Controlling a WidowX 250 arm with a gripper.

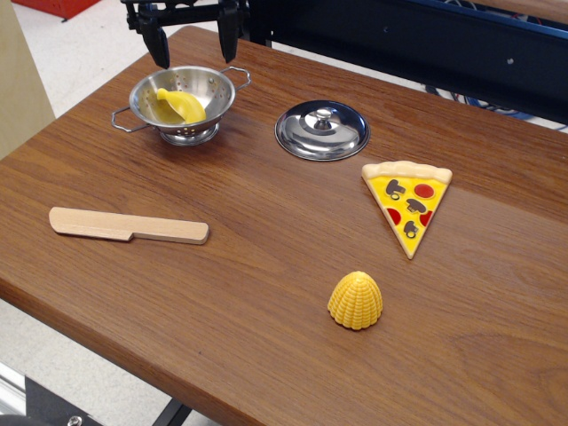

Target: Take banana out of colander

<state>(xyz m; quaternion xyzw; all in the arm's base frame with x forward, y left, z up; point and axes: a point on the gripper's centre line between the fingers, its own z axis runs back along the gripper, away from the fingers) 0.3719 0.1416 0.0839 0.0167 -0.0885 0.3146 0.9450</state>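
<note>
I had the gripper hanging at the far left of the desk, just above the far rim of the colander. Its two black fingers stood wide apart, gripping nothing, with the tips pointing down. The banana lay inside the colander, resting against the left wall of the bowl, and the fingers were not touching it. To the right of the colander sat a round steel lid with a knob. Further right lay a pizza slice. A wooden knife lay flat on the near left, and a ribbed yellow corn piece stood nearest me.
</note>
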